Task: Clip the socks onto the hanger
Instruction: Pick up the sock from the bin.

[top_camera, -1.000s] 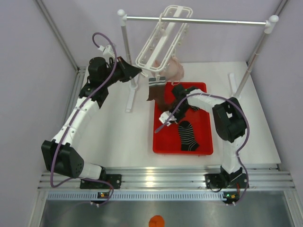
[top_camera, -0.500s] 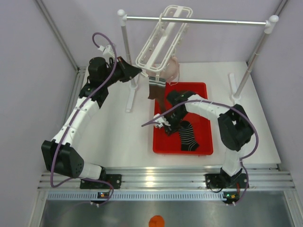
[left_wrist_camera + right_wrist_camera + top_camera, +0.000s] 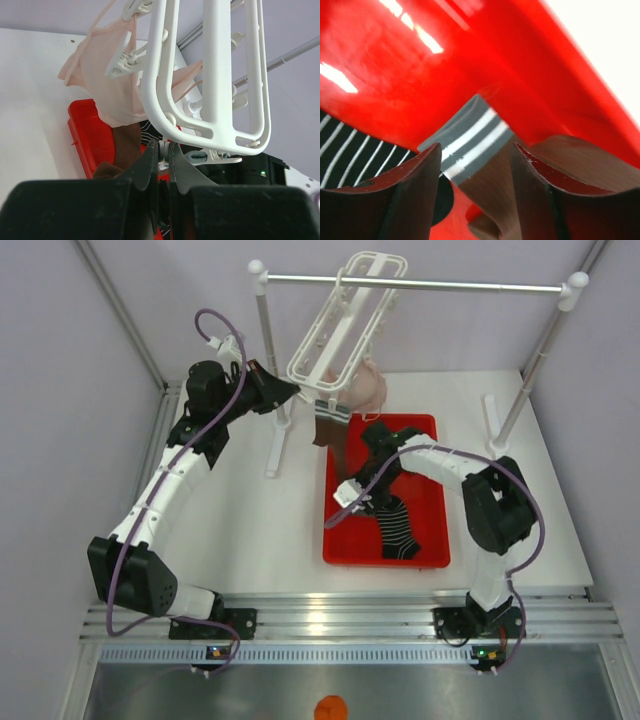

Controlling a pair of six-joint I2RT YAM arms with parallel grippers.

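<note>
Two pincers we watch, left pincer (image 3: 163, 148) clamped on a peg (image 3: 206, 157) of the hanger (image 3: 217, 75), right pincer (image 3: 477, 150) gaping over brown sock (image 3: 492, 185) in tray (image 3: 395, 50)

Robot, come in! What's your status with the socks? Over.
Left claw pinching a hanger peg. Right claw open over brown sock in red tray. Black striped sock lies alongside.

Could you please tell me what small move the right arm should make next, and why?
Probably lower the right end effector and close on the striped cuff of the brown sock: its open jaws stand over that cuff, which lies loose in the red tray.
</note>
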